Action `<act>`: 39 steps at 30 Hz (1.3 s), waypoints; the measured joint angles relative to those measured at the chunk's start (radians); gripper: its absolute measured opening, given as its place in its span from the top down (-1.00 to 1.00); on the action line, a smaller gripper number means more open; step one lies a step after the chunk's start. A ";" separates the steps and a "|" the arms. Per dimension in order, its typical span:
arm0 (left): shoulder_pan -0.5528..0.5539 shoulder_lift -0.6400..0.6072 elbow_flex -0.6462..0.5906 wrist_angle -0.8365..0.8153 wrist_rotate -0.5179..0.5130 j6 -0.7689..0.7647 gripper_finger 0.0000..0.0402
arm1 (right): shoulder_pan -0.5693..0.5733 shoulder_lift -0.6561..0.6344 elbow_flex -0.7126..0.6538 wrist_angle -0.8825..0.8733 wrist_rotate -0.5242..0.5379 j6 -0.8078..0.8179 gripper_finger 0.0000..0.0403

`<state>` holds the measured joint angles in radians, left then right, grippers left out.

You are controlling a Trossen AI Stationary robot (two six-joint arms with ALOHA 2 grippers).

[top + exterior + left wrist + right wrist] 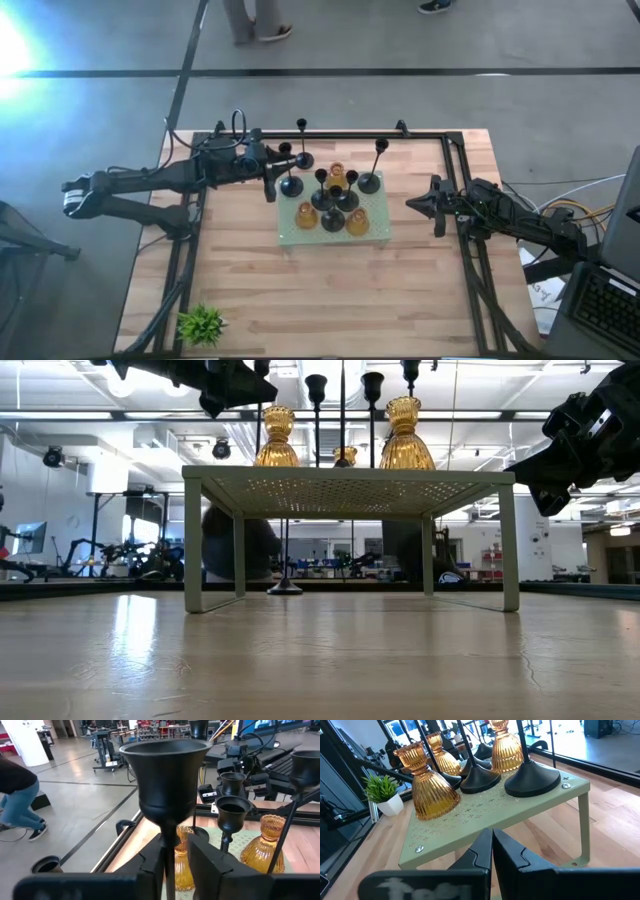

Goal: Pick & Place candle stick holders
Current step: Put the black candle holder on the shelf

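All but one of the candle stick holders (335, 200) stand together on a pale green perforated stand (372, 236) in the middle of the wooden table (330, 290). We see much free table in front of the stand and on its right side. The black ones have domed bases and thin stems; the amber glass ones (429, 782) are ribbed and squat. One black holder (167, 785) is on the stand's back left corner, its stem between the fingers of the left gripper (175, 857). These are slightly parted; we cannot tell if they grip. Its base is visible. The right gripper (492, 851) is clenched and empty, waiting near the stand's right edge.
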<state>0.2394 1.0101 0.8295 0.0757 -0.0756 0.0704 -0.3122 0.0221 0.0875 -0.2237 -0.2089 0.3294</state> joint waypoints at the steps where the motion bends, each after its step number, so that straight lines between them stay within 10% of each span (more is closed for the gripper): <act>1: 0.000 -0.001 0.000 0.000 0.000 0.000 0.56 | 0.000 0.000 0.000 0.000 0.000 0.000 0.96; 12: 0.001 -0.035 0.035 -0.170 0.002 -0.001 0.07 | 0.000 0.000 0.000 0.000 0.000 0.000 0.96; 23: 0.001 -0.224 0.069 -0.398 -0.019 -0.021 0.01 | 0.000 0.000 0.000 0.000 0.000 0.000 0.96; 39: 0.014 -0.243 -0.124 -0.432 -0.714 -0.383 0.03 | 0.000 0.000 0.000 0.000 0.000 0.000 0.96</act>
<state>0.2533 0.7668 0.7060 -0.3559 -0.7893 -0.3124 -0.3119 0.0223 0.0876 -0.2237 -0.2085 0.3294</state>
